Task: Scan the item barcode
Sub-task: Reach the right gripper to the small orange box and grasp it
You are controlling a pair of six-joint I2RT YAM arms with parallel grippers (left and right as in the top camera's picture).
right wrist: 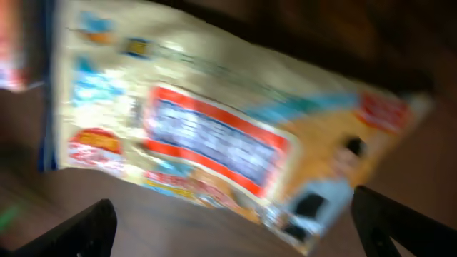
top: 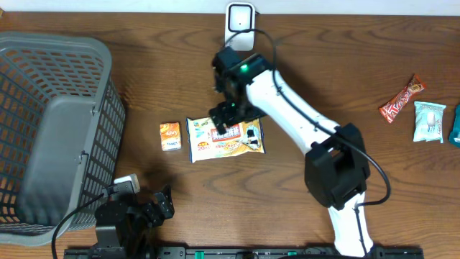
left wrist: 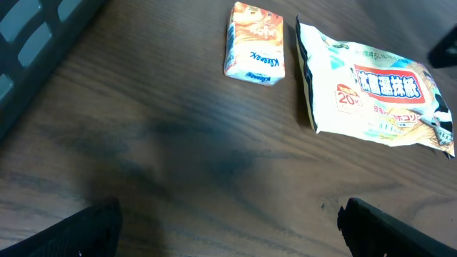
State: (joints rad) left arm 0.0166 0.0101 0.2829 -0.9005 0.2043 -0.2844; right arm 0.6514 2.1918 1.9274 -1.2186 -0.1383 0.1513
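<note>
The packet of wipes lay flat and face up near the middle of the table (top: pixel 359 65), its long side running left to right. No barcode showed on the printed front, so it probably sat on the underside.

That was the main risk. A flat, slick film bag gives spread fingers little to bite on, so they could skid across it or catch only a loose fold. The bag could then droop or twist on the way up and show the reader the wrong face. A push to the left could also shove it into the small tissue pack (top: pixel 170 136) just beside it.

The right gripper (top: pixel 224 128) hung directly over the left-centre of the packet, jaws wide apart and holding nothing. The blurred wrist view did not show whether the tips touched the film.

A white device (top: pixel 239 18), likely the scanner, stood at the far edge beyond the arm. The left gripper (top: pixel 154 208) rested at the near edge, equally wide and empty, beside the grey basket (top: pixel 108 122) on the left. More packets (top: pixel 401 99) lay far right.
</note>
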